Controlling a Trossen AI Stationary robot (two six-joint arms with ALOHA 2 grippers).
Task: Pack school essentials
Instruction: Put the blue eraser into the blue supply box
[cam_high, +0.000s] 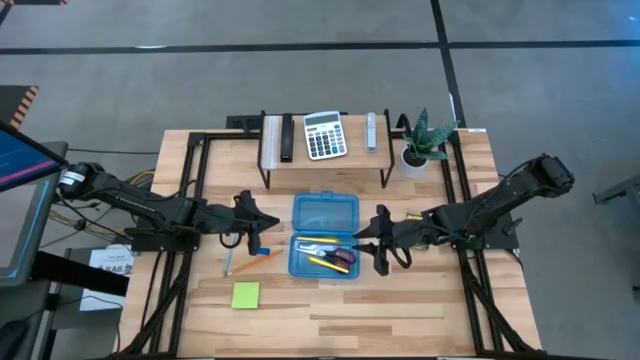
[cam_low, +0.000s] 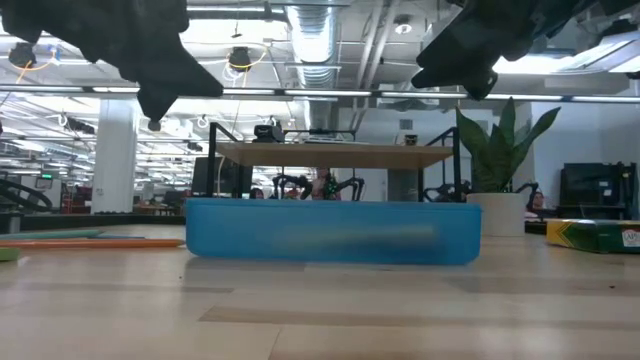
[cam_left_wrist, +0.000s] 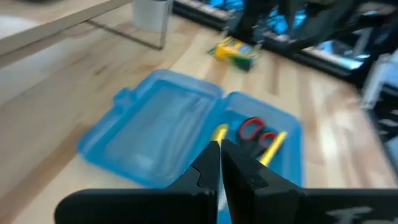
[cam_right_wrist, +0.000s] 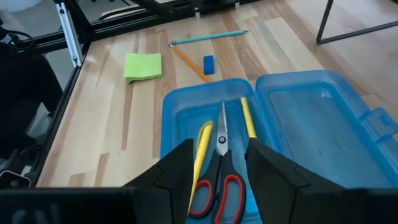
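Observation:
The blue pencil case (cam_high: 324, 235) lies open at mid-table, its lid (cam_high: 325, 212) flat toward the far side. Red-handled scissors (cam_right_wrist: 221, 168) and two yellow pencils (cam_right_wrist: 247, 118) lie in its base. Left of the case, an orange pencil (cam_right_wrist: 189, 64), a teal pencil (cam_right_wrist: 208, 37), a blue eraser (cam_right_wrist: 208, 64) and a lime sticky-note pad (cam_high: 246, 295) rest on the table. The crayon box (cam_left_wrist: 235, 51) lies to the case's right. My left gripper (cam_high: 270, 228) hovers shut at the case's left edge. My right gripper (cam_right_wrist: 217, 165) hangs open above the case's right end, with the scissors below the gap.
A low shelf rack (cam_high: 325, 160) stands at the far edge, carrying a calculator (cam_high: 324, 135); a potted plant (cam_high: 420, 145) sits beside it on the right. Black frame rails (cam_high: 195, 190) run along both table sides. Bare wood lies in front of the case.

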